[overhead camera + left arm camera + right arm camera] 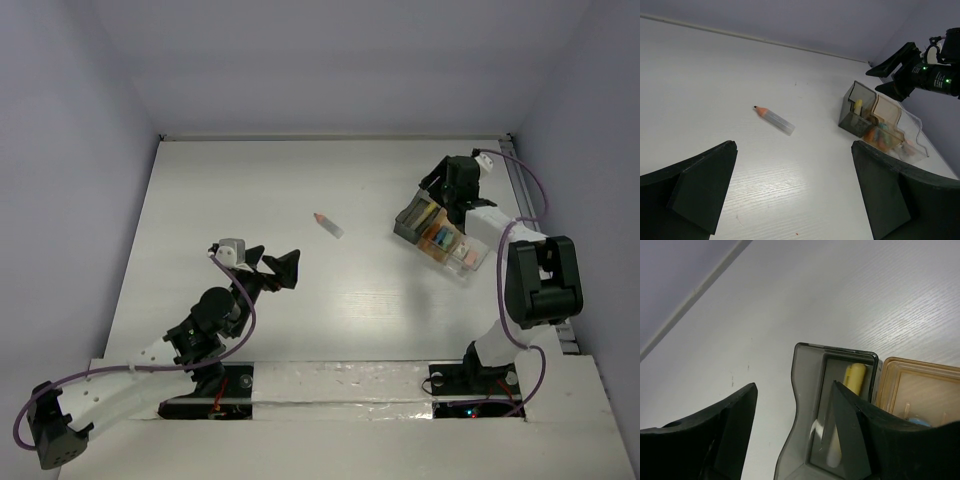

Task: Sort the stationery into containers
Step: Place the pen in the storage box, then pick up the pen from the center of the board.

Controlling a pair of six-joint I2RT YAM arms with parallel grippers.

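My right gripper (pixel 794 388) hangs over the dark bin (pixel 805 405), fingers parted and empty. A yellow piece (pixel 855 377) lies inside, so I judge that drop done. One clear stub (pixel 774 119) lies on the table (pixel 715 75), well apart from the bin. My wide-open left gripper (pixel 794 146) should reach for it next.

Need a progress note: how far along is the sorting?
Mostly done: coloured pieces sit in the bins, a yellow piece in the smoky bin. In hand: nothing; the right gripper hangs open over that bin. Left: one orange-tipped piece lies loose on the table, ahead of the open left gripper.
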